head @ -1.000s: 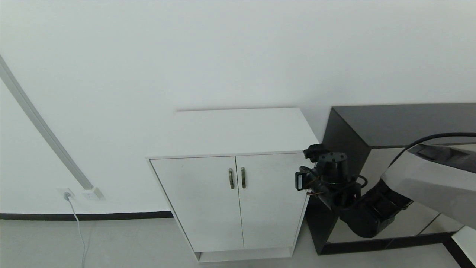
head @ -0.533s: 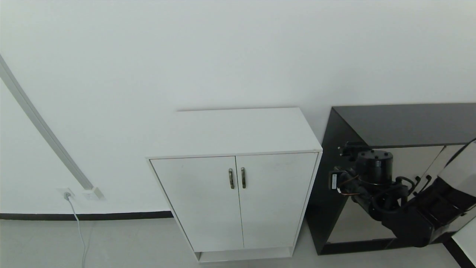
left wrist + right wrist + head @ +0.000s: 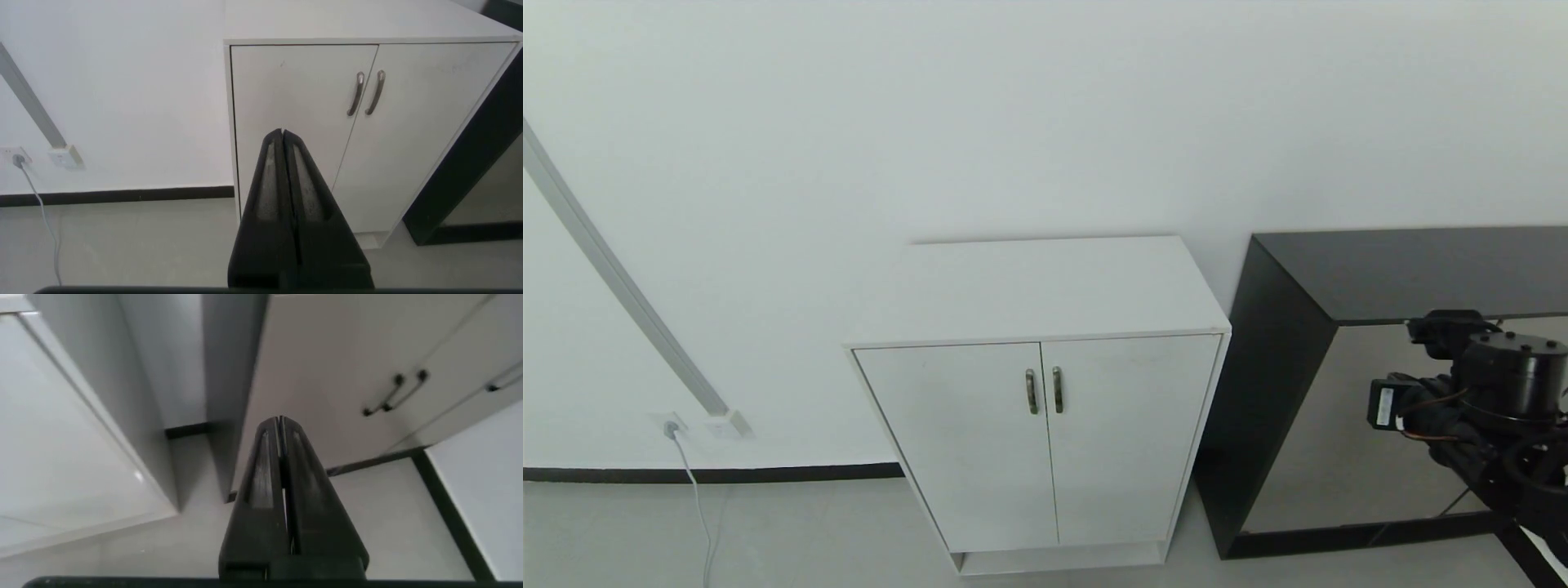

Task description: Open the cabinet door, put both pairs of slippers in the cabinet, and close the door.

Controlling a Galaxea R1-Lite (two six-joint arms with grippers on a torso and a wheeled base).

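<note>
The white cabinet stands against the wall with both doors shut, and its two metal handles meet at the middle. My right arm hangs at the far right, in front of the black cabinet and well away from the white one. In the right wrist view my right gripper is shut with nothing in it, and white doors with paired handles lie beyond it. My left gripper is also shut and empty. It points at the white cabinet's left door, some distance short of it.
A grey floor runs in front of the cabinets. On the left wall are a socket with a hanging cable and a slanted grey conduit. A black skirting strip lines the wall's base.
My right arm has swung right, from beside the white cabinet's right edge to the front of the black cabinet. The doors stay shut.
</note>
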